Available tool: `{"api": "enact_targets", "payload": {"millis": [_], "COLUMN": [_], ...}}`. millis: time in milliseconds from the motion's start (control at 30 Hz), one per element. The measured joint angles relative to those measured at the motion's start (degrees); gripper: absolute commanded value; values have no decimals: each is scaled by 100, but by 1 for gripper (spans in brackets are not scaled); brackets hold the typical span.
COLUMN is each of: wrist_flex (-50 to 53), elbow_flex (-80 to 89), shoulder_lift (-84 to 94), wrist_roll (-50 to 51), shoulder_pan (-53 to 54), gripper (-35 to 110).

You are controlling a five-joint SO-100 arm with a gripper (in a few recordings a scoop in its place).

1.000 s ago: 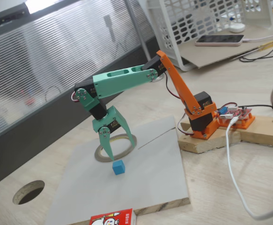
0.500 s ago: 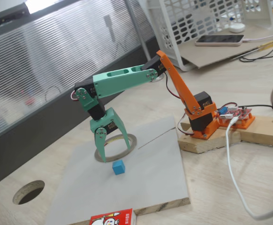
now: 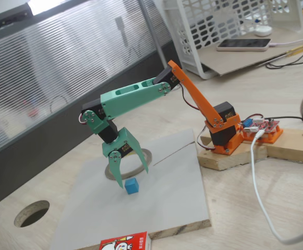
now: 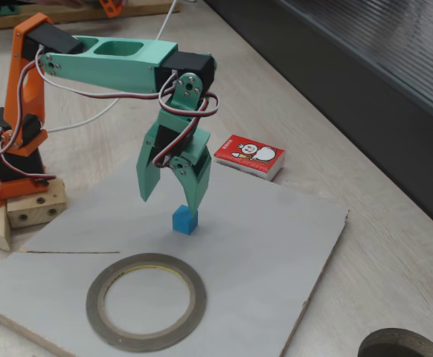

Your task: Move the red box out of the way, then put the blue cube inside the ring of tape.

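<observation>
We hold the gripper [image 4: 173, 187] with jaws spread just above the blue cube [image 4: 184, 220] at frame centre, ready to straddle it. The red box [image 4: 249, 156] lies off the board, upper right; the ring of tape [image 4: 146, 300] waits lower left.

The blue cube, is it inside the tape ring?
No, the cube sits on the grey board outside the ring, under the open fingers.

The open hand [image 4: 170, 195] hangs just above the blue cube [image 4: 184, 220], near the ring of tape [image 4: 146, 300].
</observation>
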Motion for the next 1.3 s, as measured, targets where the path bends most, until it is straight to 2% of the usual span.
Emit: {"api": "enact_targets", "payload": {"millis": [1300], "wrist_flex": [-105], "elbow_flex": [18], "shoulder_lift": [-615], "wrist_roll": [0], "shoulder_pan": [0], "gripper": [53]}}
